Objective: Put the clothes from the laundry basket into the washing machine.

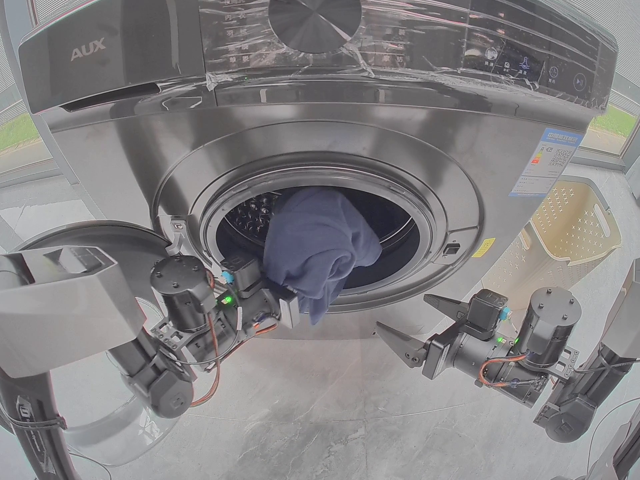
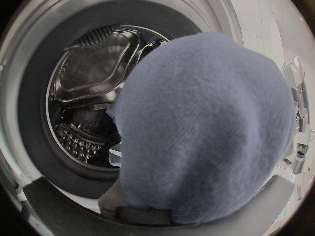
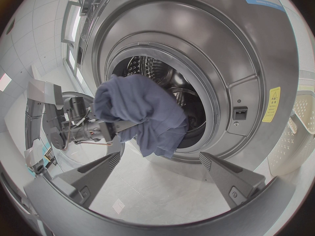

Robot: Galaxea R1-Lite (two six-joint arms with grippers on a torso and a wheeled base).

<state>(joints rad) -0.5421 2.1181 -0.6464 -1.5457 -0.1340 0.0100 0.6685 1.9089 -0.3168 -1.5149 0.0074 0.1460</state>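
1. The blue cloth (image 1: 320, 248) hangs in the mouth of the washer (image 1: 413, 188), with one end over the lower rim.
2. My left claw (image 1: 291, 303) is closed on the cloth.
3. My right claw (image 1: 407, 318) is spread wide and holds nothing, low before the washer.
4. The basket (image 1: 573, 228) leans beside the washer, on my right.

A slate-blue knitted garment (image 2: 203, 128) bulges in front of the dark rubber door gasket (image 2: 31, 115) of the grey metal washing machine (image 2: 197, 4), hiding much of it; inside the gasket gleams the perforated steel drum (image 2: 88, 82).
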